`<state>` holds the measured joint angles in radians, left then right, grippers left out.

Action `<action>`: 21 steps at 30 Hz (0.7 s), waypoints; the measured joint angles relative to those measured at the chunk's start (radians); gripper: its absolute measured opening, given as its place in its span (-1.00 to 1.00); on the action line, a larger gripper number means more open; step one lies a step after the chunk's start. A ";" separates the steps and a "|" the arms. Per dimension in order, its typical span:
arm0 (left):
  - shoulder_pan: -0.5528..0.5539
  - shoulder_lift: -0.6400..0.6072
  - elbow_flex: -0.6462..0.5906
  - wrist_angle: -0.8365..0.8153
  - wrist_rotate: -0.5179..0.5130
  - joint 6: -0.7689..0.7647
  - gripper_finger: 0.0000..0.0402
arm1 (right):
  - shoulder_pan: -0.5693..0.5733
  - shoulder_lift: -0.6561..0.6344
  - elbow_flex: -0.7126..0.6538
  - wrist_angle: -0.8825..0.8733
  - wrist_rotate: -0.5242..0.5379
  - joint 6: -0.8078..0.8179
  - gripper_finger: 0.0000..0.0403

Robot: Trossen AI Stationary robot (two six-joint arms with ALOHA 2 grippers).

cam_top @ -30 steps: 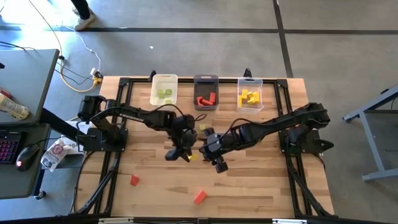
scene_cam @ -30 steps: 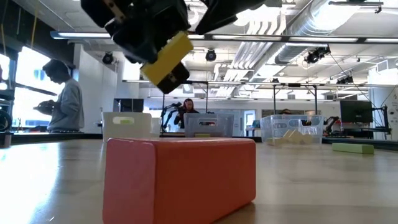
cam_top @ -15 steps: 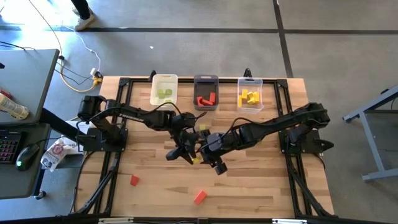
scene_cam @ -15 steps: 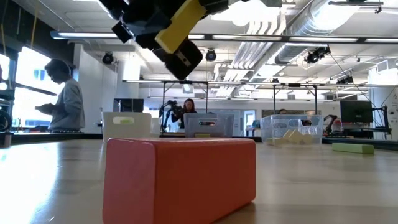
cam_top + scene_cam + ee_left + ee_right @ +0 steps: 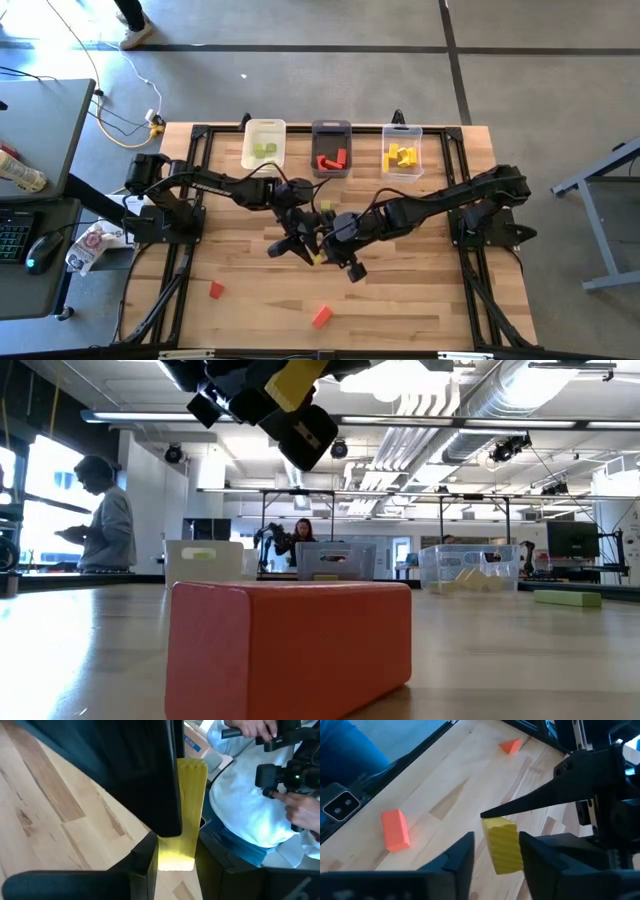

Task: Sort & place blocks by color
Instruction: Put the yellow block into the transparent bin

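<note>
A yellow bar block [image 5: 315,258] hangs above the table's middle, between my two grippers. My left gripper [image 5: 300,248] is shut on it; in the low view the block [image 5: 295,378] shows tilted, high over the table. My right gripper [image 5: 497,857] is open and has come from the table's right. Its fingers stand on either side of the block's [image 5: 502,845] free end, with a gap showing on one side. Two red blocks lie near the near edge, a wedge [image 5: 216,290] and a bar [image 5: 321,317]. The bar [image 5: 290,645] fills the low view. My left gripper pinches the yellow bar by one end [image 5: 175,860] between its two fingers. The bar runs along the fingers, away from the wrist. It is lifted clear of the table and tilted. Its far end [image 5: 492,822] points toward my right gripper.
Three bins stand in a row at the far edge: white [image 5: 264,130] with green blocks, dark grey [image 5: 331,128] with red, clear [image 5: 402,132] with yellow. A green block [image 5: 570,597] lies flat on the table. People stand beyond the table.
My right gripper has stayed close to the yellow bar. My left gripper has turned and risen, so the bar has tipped over and stands higher than before.
</note>
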<state>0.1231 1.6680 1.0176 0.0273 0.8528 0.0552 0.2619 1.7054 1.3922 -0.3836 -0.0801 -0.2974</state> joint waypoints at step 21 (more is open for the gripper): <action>-0.008 0.000 0.000 -0.007 -0.102 -0.065 -0.34 | -0.003 0.000 0.000 -0.060 0.004 0.052 -0.85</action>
<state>0.1150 1.6680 1.0172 0.0199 0.7510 -0.0099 0.2590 1.7054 1.3918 -0.4439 -0.0757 -0.2455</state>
